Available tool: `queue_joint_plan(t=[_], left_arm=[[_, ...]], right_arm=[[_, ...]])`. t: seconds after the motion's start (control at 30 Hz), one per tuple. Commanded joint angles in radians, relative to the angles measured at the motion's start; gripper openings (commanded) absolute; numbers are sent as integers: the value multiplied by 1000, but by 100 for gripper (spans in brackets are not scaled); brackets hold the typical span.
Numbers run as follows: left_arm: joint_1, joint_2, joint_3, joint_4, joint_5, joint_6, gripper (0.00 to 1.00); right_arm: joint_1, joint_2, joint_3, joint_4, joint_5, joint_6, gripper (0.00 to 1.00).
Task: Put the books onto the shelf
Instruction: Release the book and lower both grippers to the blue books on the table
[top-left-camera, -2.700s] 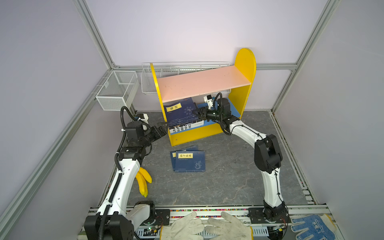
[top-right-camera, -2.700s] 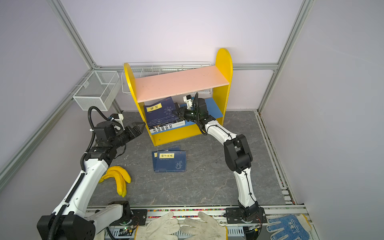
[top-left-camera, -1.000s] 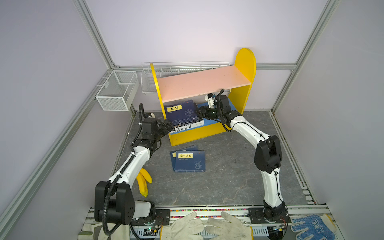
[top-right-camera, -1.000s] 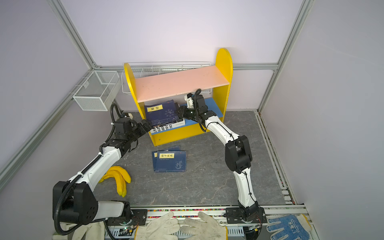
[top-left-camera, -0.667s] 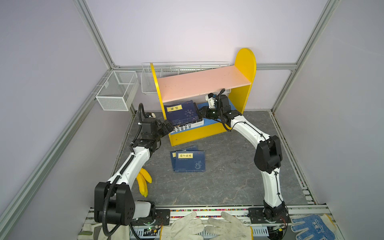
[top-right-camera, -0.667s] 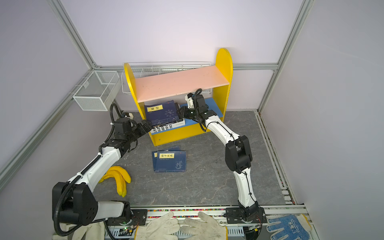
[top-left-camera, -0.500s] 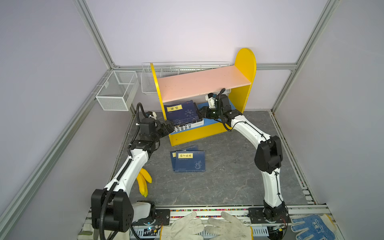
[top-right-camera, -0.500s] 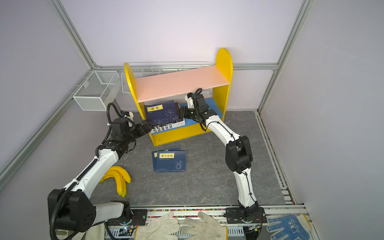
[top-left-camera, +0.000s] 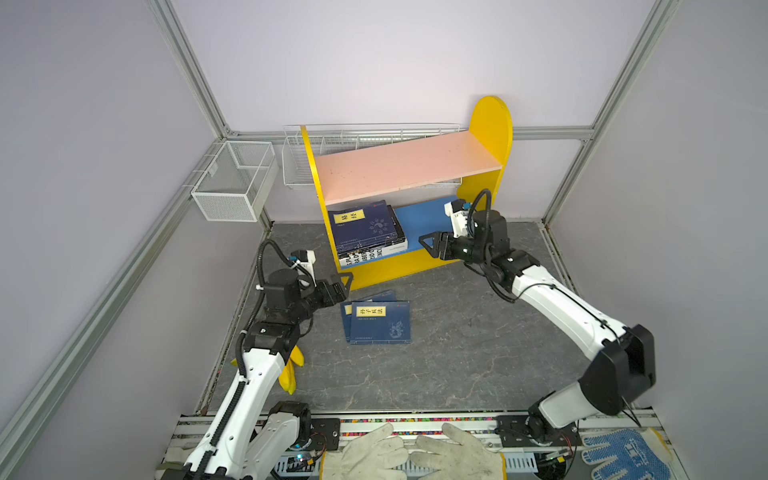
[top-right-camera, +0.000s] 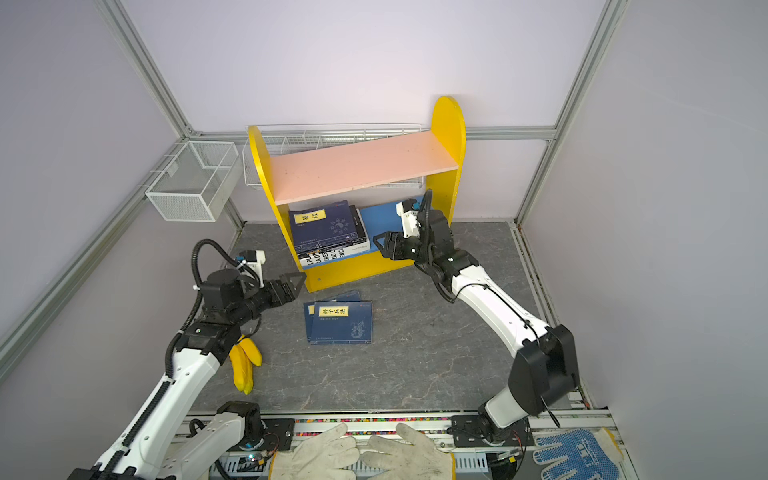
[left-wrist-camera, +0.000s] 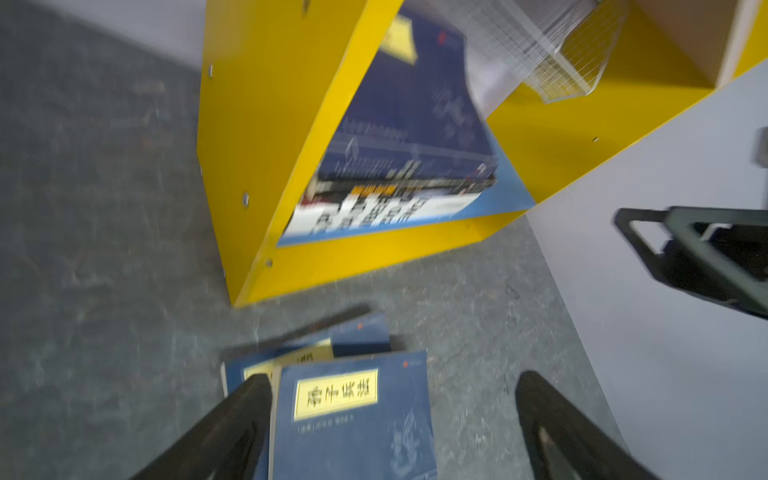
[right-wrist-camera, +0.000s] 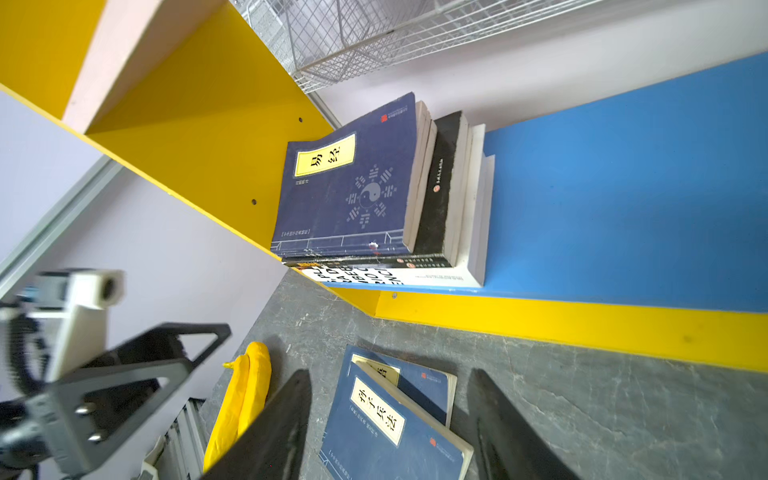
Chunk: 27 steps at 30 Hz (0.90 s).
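A stack of books (top-left-camera: 365, 226) lies flat at the left end of the blue lower board (top-left-camera: 428, 212) of the shelf (top-left-camera: 490, 129), a thick white volume at the bottom and a navy one on top. Two navy books (top-left-camera: 380, 322), one overlapping the other, lie on the grey floor (top-left-camera: 457, 357) just in front. The left gripper (top-left-camera: 343, 284) hovers by the shelf's front left corner, near the pair on the floor, its fingers spread wide and empty. The right gripper (top-left-camera: 430, 247) hangs before the lower board, apart from the stack, fingers parted with nothing between them. The job appears to sit between books — most shelved, two to go. The next move calls for a gripper to come down on the upper floor book, work a finger under its free edge — it lies flat — and carry it to the stack or the bare blue beside it.
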Motion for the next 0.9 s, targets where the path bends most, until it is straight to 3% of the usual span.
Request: queue_joint_plan(t=[0.0, 0.17, 0.33, 0.47, 0.87], left_arm=[[-13, -33, -102, -40, 8, -74, 92], [-94, -18, -209, 36, -72, -150, 92], [-204, 112, -233, 127, -155, -158, 92], [-215, 191, -238, 144, -238, -150, 91], [-220, 238, -278, 245, -223, -202, 91]], right_arm=[[12, -69, -153, 35, 28, 28, 66], [27, -146, -407, 121, 0, 159, 74], [108, -103, -585, 257, 37, 243, 76], [164, -9, -610, 332, 68, 247, 77], [175, 297, -597, 576, -25, 366, 78]])
